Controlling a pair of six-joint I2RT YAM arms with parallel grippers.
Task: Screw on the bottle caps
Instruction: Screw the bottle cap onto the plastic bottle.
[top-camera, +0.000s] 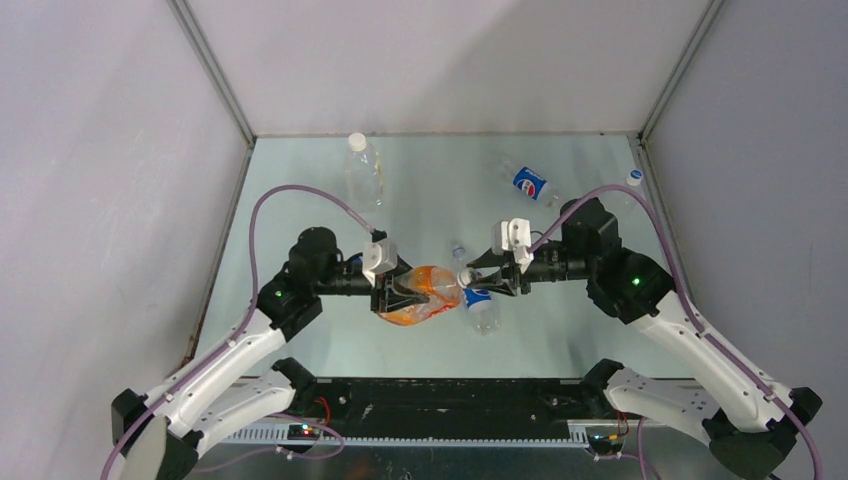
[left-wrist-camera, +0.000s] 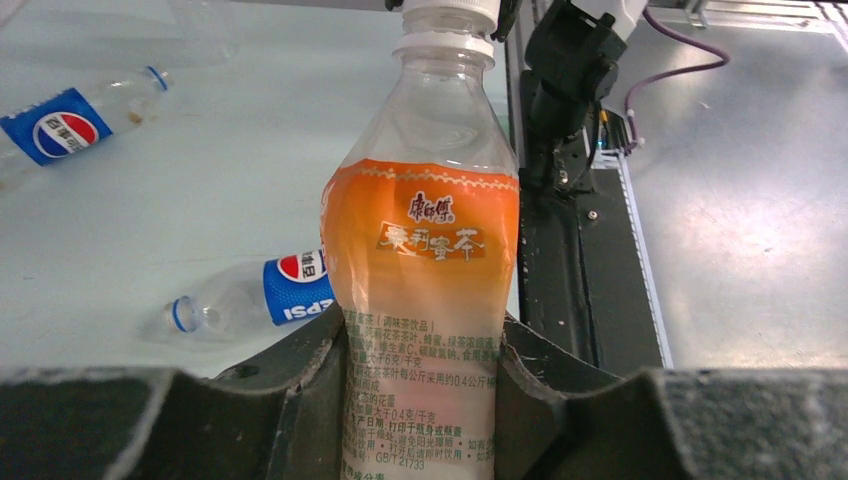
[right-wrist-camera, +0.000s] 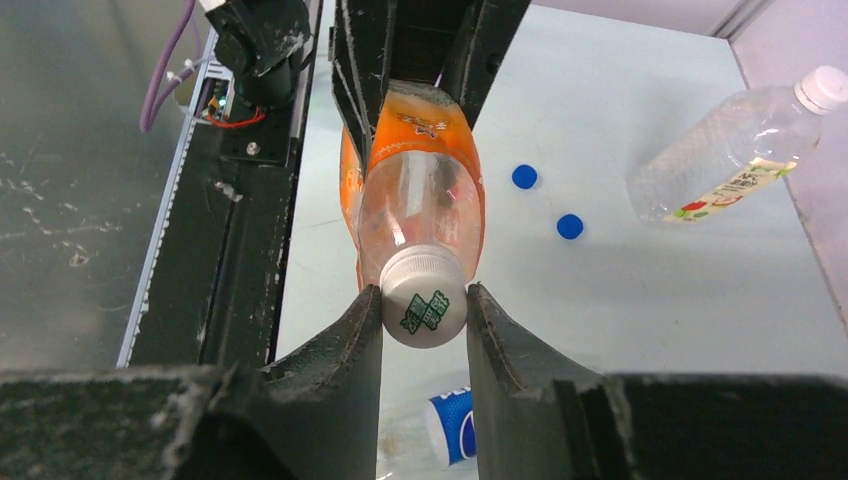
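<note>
My left gripper (top-camera: 395, 297) is shut on the body of a clear bottle with an orange label (top-camera: 425, 293) and holds it lying sideways above the table, neck toward the right arm. In the left wrist view the fingers (left-wrist-camera: 300, 385) squeeze the label (left-wrist-camera: 420, 250). A white cap with green print (right-wrist-camera: 425, 310) sits on the bottle's neck. My right gripper (right-wrist-camera: 425, 300) is shut on that cap, one finger pressing each side. Two loose blue caps (right-wrist-camera: 524, 176) (right-wrist-camera: 570, 226) lie on the table beyond the bottle.
One Pepsi bottle (top-camera: 480, 300) lies open under the right gripper, another (top-camera: 530, 183) at the back right. A clear bottle with a white cap (top-camera: 363, 165) stands at the back left. A clear bottle with a blue and white top stands by the right wall. The black base rail (top-camera: 450, 395) runs along the near edge.
</note>
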